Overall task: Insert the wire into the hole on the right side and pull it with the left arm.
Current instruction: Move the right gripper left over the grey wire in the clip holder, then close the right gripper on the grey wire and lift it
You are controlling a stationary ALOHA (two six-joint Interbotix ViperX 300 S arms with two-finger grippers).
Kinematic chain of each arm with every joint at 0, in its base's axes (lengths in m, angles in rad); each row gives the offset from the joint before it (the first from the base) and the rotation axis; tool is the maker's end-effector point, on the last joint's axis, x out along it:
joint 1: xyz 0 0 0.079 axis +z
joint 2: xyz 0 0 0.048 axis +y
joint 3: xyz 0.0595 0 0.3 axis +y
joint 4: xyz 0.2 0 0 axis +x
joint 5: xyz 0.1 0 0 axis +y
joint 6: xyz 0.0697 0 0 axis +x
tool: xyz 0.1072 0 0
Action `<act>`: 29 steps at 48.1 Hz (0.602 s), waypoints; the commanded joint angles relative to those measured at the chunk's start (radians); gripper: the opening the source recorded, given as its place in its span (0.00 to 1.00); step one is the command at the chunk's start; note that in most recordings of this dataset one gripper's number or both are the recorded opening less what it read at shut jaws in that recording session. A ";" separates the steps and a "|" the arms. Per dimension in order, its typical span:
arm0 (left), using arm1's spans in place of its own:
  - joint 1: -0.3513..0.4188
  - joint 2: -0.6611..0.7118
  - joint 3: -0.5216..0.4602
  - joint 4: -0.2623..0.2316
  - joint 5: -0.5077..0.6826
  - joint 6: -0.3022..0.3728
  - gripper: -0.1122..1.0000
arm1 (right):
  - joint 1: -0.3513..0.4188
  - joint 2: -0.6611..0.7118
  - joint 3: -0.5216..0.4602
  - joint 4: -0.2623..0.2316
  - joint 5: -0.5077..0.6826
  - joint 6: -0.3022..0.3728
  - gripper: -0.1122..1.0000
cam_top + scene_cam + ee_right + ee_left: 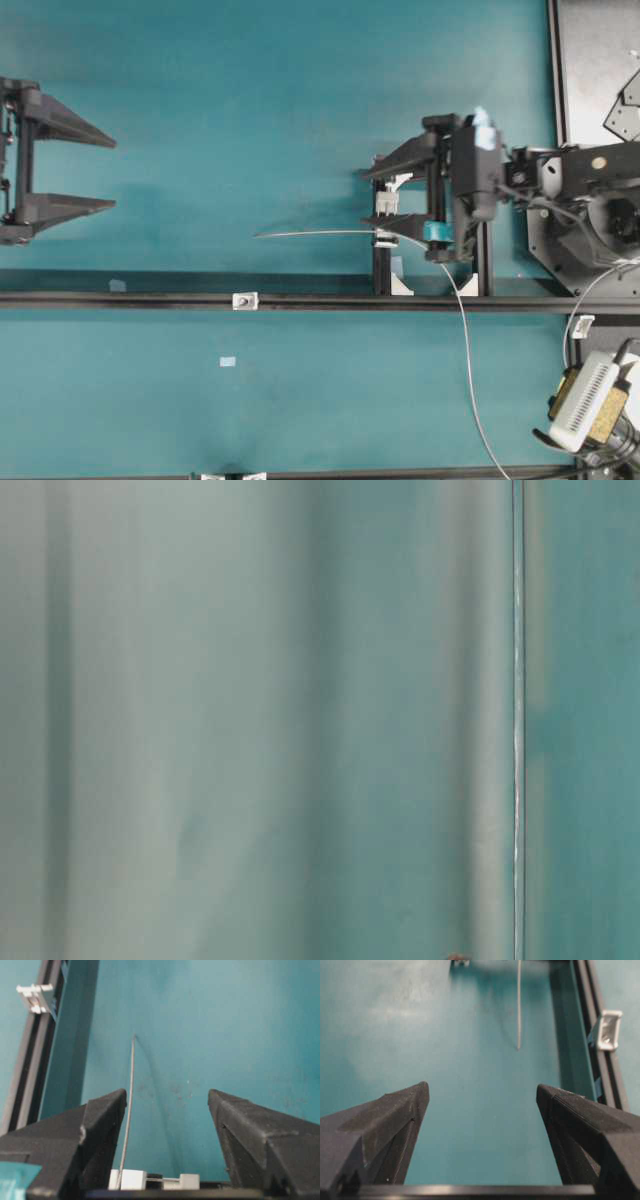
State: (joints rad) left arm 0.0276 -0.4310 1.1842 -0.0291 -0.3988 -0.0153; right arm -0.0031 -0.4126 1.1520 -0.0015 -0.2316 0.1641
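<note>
Wire [330, 233] tip lies mid-frame, just left of right gripper [372, 194], jaws wide, holding nothing. Left gripper [112, 172] at far left, well apart, also wide.

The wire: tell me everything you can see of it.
The wire is very thin, light grey and flexible, metallic-looking. Its straight tip points left over the teal table, free and apart from the open left gripper. It passes the small white clamp pieces by the open right gripper, close beside one finger; contact cannot be told. From there it curves down across the black rail and leaves the overhead view at the bottom.
</note>
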 commanded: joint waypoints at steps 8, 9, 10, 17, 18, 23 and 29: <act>0.005 0.057 -0.041 -0.003 -0.008 -0.002 0.85 | 0.002 0.100 -0.087 0.002 0.055 0.002 0.77; 0.005 0.061 -0.041 -0.003 -0.008 -0.002 0.85 | 0.002 0.107 -0.091 0.002 0.057 0.002 0.77; 0.005 0.064 -0.044 -0.003 -0.006 -0.002 0.85 | 0.002 0.115 -0.095 0.002 0.057 0.002 0.77; 0.005 0.086 -0.049 -0.003 -0.008 -0.002 0.85 | 0.006 0.175 -0.123 0.002 0.055 0.002 0.77; 0.005 0.087 -0.049 -0.003 -0.008 -0.002 0.85 | 0.009 0.181 -0.126 0.002 0.055 0.002 0.77; 0.008 0.094 -0.049 -0.003 -0.008 -0.002 0.85 | 0.017 0.219 -0.147 0.003 0.057 0.002 0.77; 0.009 0.097 -0.049 -0.003 -0.008 -0.002 0.85 | 0.025 0.270 -0.178 0.002 0.055 0.002 0.77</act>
State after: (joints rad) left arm 0.0322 -0.3298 1.1520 -0.0307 -0.3988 -0.0169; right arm 0.0153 -0.1580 1.0078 -0.0015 -0.1718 0.1641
